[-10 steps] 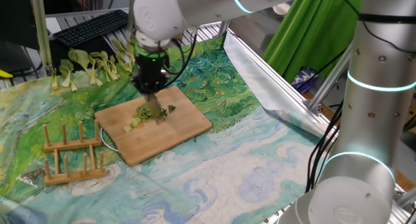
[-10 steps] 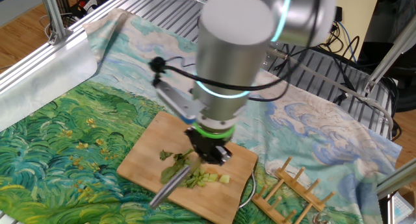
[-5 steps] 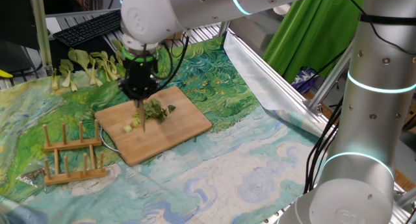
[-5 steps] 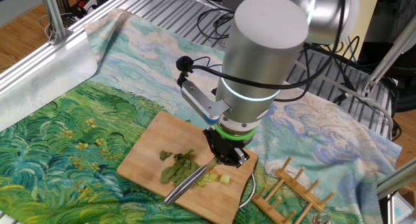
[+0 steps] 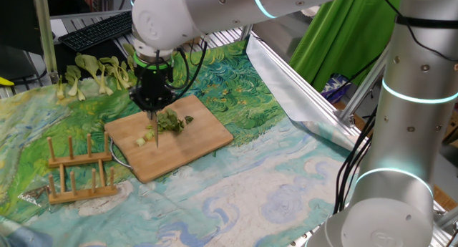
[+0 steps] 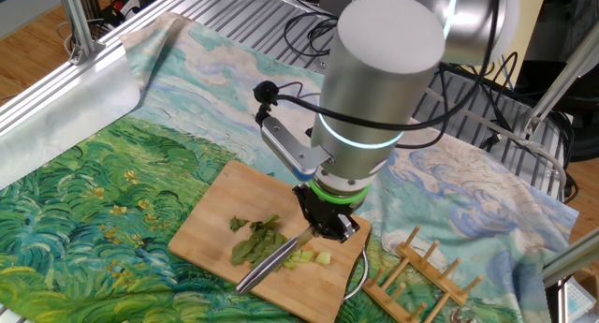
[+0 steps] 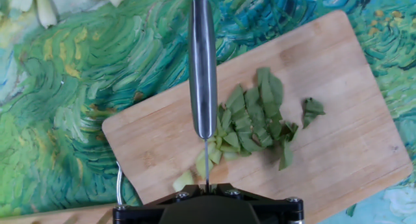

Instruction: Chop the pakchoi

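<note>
The pakchoi point(image 5: 170, 121) lies in short cut pieces on the wooden cutting board point(image 5: 193, 148). Dark leaf pieces point(image 7: 252, 123) sit in a heap, with pale stalk bits point(image 6: 314, 258) beside them. My gripper point(image 5: 152, 104) is shut on a knife point(image 7: 202, 68) and hangs over the board's left part. In the hand view the blade runs edge-down just left of the leaf heap, with my gripper point(image 7: 207, 187) at the bottom edge. In the other fixed view the knife point(image 6: 271, 263) slants down across the pieces from my gripper point(image 6: 325, 226).
Several whole uncut greens point(image 5: 100, 71) lie on the painted cloth behind the board. A wooden rack point(image 5: 77, 168) stands at the board's left. A keyboard point(image 5: 100, 28) sits at the back and a foil sheet point(image 5: 300, 97) lies to the right.
A second ago the knife was down in the leaf heap. The gripper shifted left with it, and has stayed still for the last half second.
</note>
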